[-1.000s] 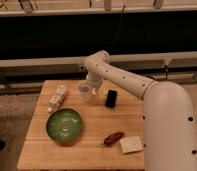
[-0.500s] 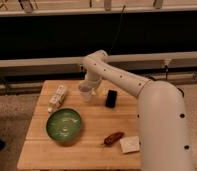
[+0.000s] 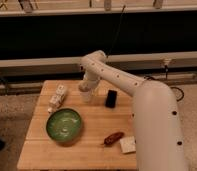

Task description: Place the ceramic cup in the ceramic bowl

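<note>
The small white ceramic cup (image 3: 86, 96) stands at the back middle of the wooden table (image 3: 92, 150). My gripper (image 3: 87, 88) is right on top of the cup, coming down from the white arm that reaches in from the right, and its lower end covers the cup's rim. The green ceramic bowl (image 3: 64, 125) sits on the table in front and to the left of the cup, apart from it, with nothing inside.
A white rectangular carton (image 3: 57, 97) lies left of the cup. A black object (image 3: 111, 98) stands just right of it. A red-brown item (image 3: 113, 138) and a white square (image 3: 127, 145) lie near the front right. A dark wall runs behind the table.
The gripper stays at the cup with hardly any movement. The arm's big upper part has shifted slightly to the left.
</note>
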### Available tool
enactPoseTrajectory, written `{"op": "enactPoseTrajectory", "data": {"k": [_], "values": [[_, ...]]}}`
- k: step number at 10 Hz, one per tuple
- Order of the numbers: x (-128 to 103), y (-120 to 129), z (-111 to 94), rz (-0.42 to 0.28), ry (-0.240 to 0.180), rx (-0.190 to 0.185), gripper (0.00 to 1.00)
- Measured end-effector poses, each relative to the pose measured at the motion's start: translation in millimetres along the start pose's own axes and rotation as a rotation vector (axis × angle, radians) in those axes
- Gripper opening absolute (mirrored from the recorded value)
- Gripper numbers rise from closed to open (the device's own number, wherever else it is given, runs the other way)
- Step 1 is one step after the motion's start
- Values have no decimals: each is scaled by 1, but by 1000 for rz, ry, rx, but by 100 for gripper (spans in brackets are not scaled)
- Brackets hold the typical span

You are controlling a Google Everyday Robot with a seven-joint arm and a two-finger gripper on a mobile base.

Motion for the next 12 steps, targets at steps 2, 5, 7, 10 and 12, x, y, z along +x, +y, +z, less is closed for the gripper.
{"op": "enactPoseTrajectory", "data": {"k": [2, 5, 7, 10, 12], "values": [[2, 2, 4, 3, -1, -8, 21], [-2, -1, 10, -2, 1, -14, 2], [-4, 3, -6, -7, 2, -26, 2], [-6, 1, -23, -20, 2, -34, 2], [-11, 5, -22, -31, 1, -40, 2]]}}
